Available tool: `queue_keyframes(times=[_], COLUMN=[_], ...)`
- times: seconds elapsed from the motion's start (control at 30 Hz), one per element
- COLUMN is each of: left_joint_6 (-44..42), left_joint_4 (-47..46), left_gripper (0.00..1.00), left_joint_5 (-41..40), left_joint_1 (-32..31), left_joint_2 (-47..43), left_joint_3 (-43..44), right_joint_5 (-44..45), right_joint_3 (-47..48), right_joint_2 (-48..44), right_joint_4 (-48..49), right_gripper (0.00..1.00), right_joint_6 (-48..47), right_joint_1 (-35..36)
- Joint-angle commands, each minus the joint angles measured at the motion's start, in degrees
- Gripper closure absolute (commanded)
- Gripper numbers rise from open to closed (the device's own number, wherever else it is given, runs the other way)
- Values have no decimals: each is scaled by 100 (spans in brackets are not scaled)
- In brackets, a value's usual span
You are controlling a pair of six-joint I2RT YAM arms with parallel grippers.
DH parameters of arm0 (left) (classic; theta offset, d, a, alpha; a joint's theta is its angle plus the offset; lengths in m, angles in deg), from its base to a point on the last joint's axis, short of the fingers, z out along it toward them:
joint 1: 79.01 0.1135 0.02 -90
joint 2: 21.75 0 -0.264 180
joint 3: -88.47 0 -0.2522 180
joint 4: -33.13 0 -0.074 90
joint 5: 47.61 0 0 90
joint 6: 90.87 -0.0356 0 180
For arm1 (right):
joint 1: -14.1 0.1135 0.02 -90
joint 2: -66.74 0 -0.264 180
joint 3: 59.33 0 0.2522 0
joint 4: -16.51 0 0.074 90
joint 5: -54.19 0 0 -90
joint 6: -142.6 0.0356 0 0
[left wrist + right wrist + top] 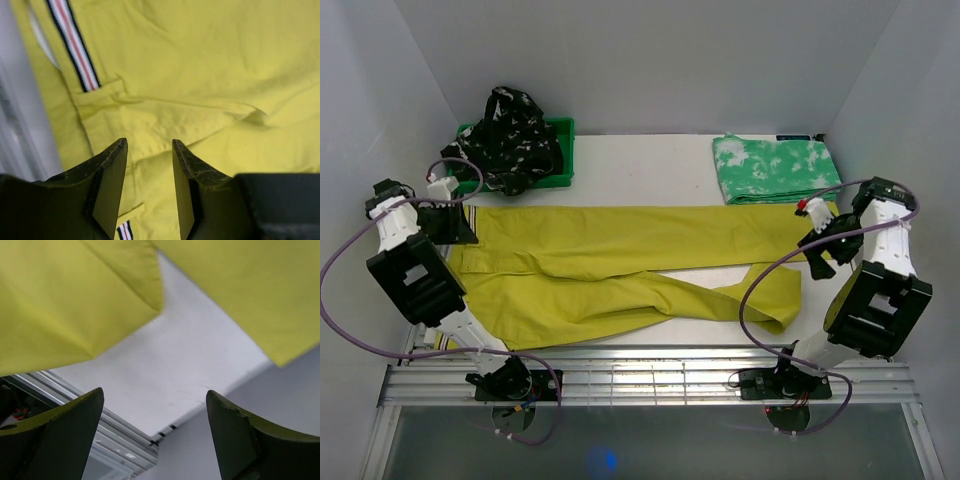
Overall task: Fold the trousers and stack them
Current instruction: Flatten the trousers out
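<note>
Fold not started: mustard-yellow trousers [620, 270] lay flat. Left gripper [149, 150] slightly parted, right gripper [154, 391] wide open, both empty. Next: grip waist and cuffs.

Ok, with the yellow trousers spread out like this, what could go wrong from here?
1. The right pincer hangs open over the table, between the ends of the near leg and the far leg; closing there would likely catch nothing.
2. Those legs of the yellow trousers splay apart, so a fold may come out crooked.
3. The left pincer sits over creased waist cloth and may pinch only one layer.
</note>
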Motion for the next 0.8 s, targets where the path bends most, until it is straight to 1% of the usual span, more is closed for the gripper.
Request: queue_keyframes(times=[0.0,0.03,0.07,0.13,0.2,0.3,0.4,0.43,0.47,0.5,0.53,0.57,0.6,0.63,0.67,0.7,0.73,0.77], left_joint_6=[-711,-842,-896,-993,-1028,-932,-748,-686,-599,-502,-423,-344,-273,-229,-229,-133,-80,-44], left_joint_4=[706,750,768,759,768,654,452,382,286,206,136,74,-31,-206,-208,-260,-365,-392], left_gripper=[48,48,48,48,48,48,48,48,48,49,52,54,59,65,68,71,76,78], left_joint_5=[369,290,159,-8,-97,-71,-202,-229,-246,-273,-334,-422,-623,-781,-783,-861,-992,-1028], left_joint_1=[20,29,29,20,29,29,20,29,29,29,29,29,29,20,20,20,20,20], left_joint_2=[-211,-246,-290,-412,-579,-598,-457,-405,-361,-291,-220,-159,-115,-27,-26,17,113,149], left_joint_3=[-457,-554,-737,-1072,-1327,-1530,-1565,-1565,-1574,-1574,-1522,-1521,-1539,-1548,-1548,-1530,-1487,-1460], right_joint_5=[20,125,370,434,469,671,724,733,698,680,506,182,-334,-792,-796,-1162,-1287,-1489], right_joint_3=[-1100,-1346,-1896,-2251,-2777,-3832,-3941,-3976,-4028,-3942,-3506,-2779,-1911,-988,-553,-166,378,557], right_joint_2=[-276,-433,-548,-785,-1083,-1488,-1402,-1332,-1236,-1087,-824,-447,183,528,654,768,839,840], right_joint_4=[-142,45,290,582,696,1529,1567,1645,1751,1891,1492,1227,302,-386,-393,-741,-753,-762], right_gripper=[12,12,12,12,10,9,11,14,29,52,81,87,92,92,92,92,92,92], right_joint_6=[-1545,-1588,-1693,-1843,-2473,-3169,-3531,-3636,-3593,-3262,-2806,-2306,-1666,-1450,-1448,-1083,-931,-886], right_joint_1=[170,301,450,662,873,1110,1208,1217,1260,1391,1514,1515,1472,1419,1384,1366,1366,1375])
